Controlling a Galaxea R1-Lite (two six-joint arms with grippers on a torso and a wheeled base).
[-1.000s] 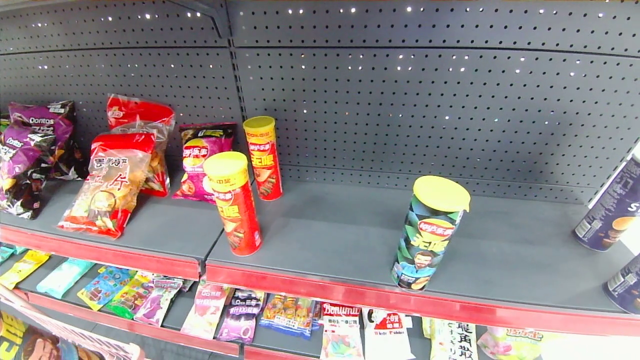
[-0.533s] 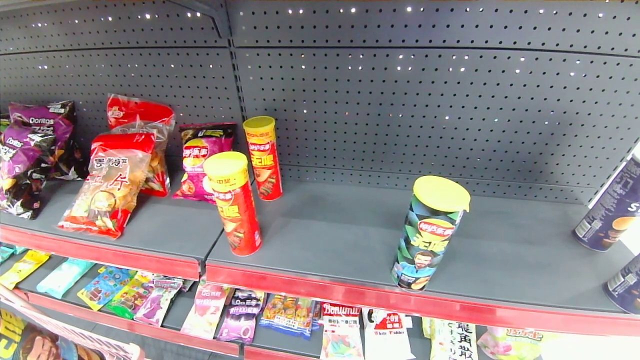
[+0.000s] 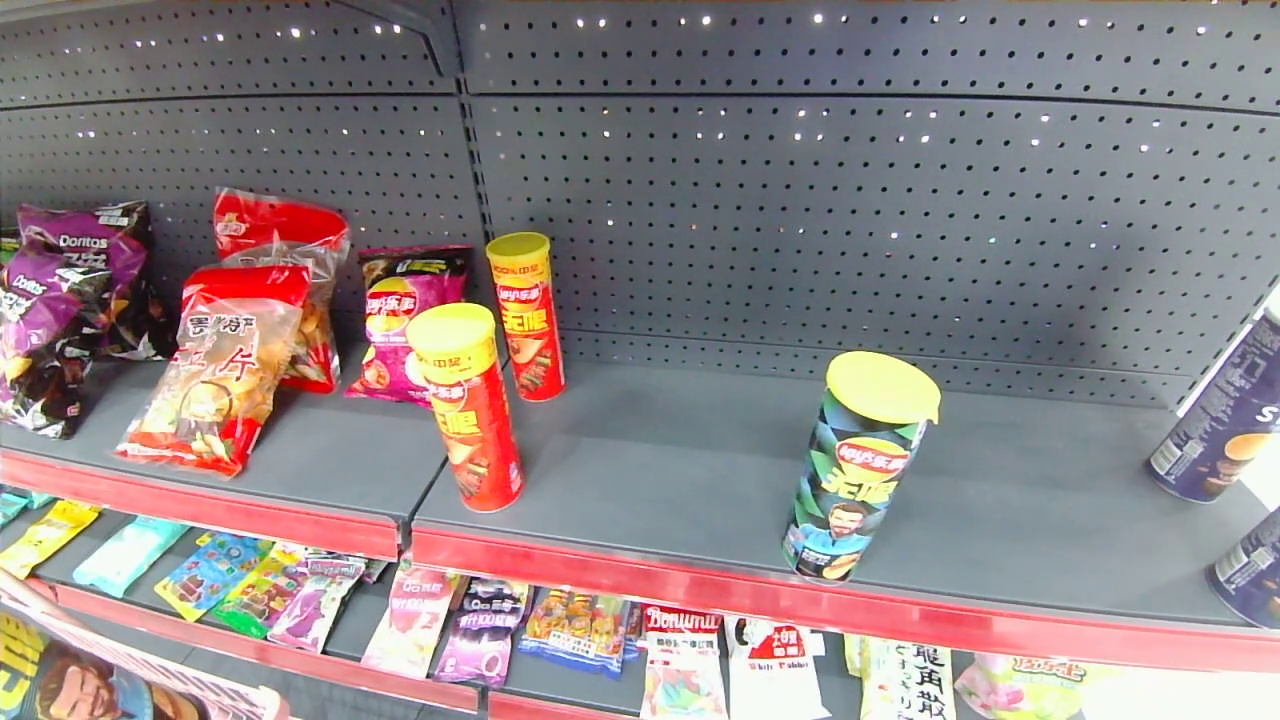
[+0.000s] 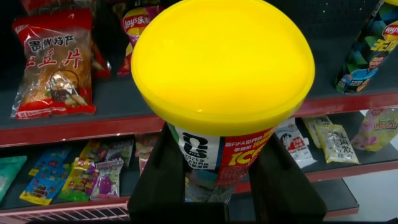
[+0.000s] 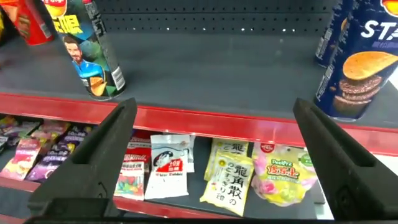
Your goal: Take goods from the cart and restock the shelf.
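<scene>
Left hand: the left hand is closed on a round chip can with a bright yellow plastic lid. One black finger presses on each side of its body.
Held can: its lid faces the wrist camera, and it is in front of the grey metal shelf with a red front edge, not on it.
Right hand: the right hand is wide open with nothing between its two black fingers. It is before the red edge of the shelf.
Cans on shelf: a green-and-black patterned can with a yellow lid stands upright near the front edge. Two tall red cans with yellow lids stand more to the left, one behind the other.
Right end: dark blue cans stand at the shelf's right end.
Left part: red see-through snack bags, a magenta bag and purple bags lean there.
Lower shelf: small colourful packets lie in a row.
</scene>
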